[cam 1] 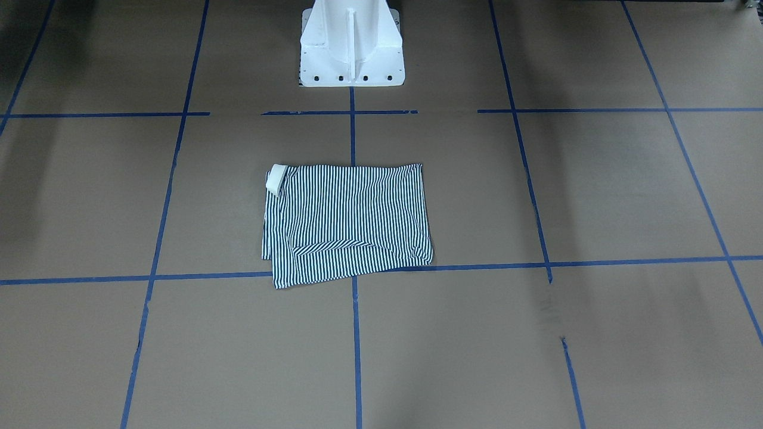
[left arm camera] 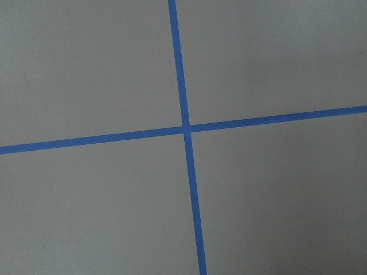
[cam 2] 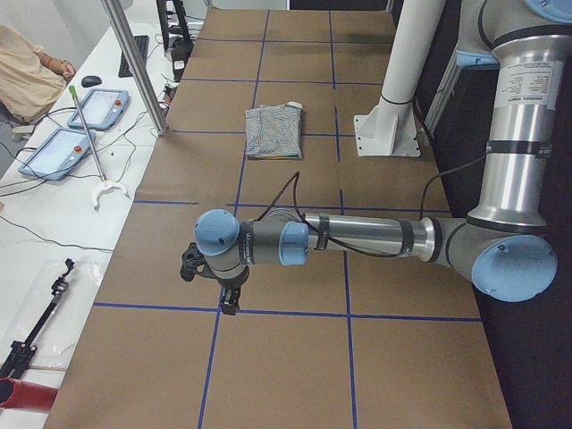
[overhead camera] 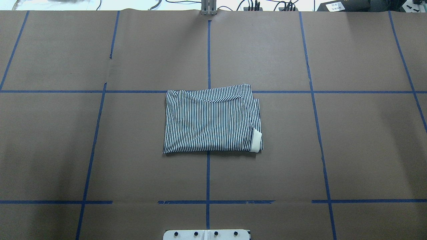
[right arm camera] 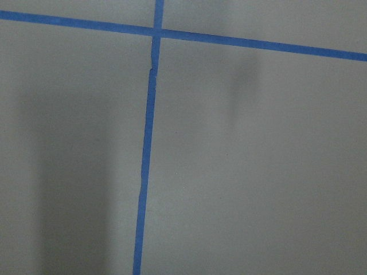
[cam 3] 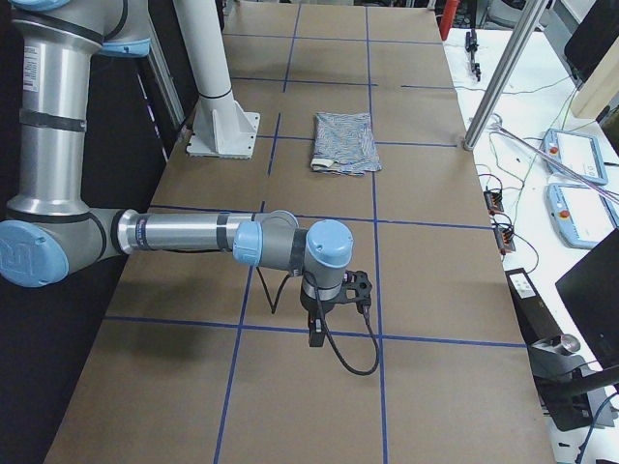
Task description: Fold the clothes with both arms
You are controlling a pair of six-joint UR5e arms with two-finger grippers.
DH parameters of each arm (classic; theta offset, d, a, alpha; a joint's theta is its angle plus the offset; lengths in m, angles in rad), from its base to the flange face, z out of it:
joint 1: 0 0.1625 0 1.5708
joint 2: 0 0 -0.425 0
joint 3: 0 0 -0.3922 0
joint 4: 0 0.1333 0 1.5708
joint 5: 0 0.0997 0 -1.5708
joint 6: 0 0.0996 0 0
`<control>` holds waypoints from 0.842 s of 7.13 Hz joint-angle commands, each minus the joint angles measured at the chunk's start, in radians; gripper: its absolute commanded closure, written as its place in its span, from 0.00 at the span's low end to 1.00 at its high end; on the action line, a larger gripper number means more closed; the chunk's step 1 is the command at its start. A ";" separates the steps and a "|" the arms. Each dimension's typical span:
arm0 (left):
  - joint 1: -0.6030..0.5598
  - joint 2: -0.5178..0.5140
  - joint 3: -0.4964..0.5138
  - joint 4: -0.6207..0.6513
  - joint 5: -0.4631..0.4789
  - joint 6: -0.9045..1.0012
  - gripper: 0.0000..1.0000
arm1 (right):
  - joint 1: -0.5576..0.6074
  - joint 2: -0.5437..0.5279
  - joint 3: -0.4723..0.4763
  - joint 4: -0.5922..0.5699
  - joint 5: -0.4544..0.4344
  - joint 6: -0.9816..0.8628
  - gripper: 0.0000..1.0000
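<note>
Stock on your counter, each place taken from the white pedestal base:

1. Left arm: reaches out level, far to the pedestal's left side. The left end effector points down over a crossing of the blue tape lines. You cannot tell from the side view whether it is wide or narrow. Its wrist camera shows you only bare counter and that crossing.

2. Polo shirt, navy-and-white stripes: one item, folded to a rough rectangle, lying flat straight out in front of the pedestal. It straddles the tape line that runs forward from the pedestal. The cream collar shows at the corner nearest the pedestal, toward the robot's right. Neither arm touches the shirt; both are well apart from it.

3. Right arm: reaches out level, far to the pedestal's right side. The right end effector points down near a tape crossing. You cannot tell how wide it stands.
</note>
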State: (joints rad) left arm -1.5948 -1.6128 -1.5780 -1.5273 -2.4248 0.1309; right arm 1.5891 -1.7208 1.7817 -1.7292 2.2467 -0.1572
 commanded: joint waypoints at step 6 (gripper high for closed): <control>0.001 0.004 -0.008 0.001 0.105 -0.005 0.00 | 0.000 0.001 0.001 0.000 0.001 0.001 0.00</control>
State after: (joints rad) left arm -1.5938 -1.6093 -1.5857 -1.5264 -2.3211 0.1261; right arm 1.5892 -1.7198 1.7828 -1.7288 2.2473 -0.1565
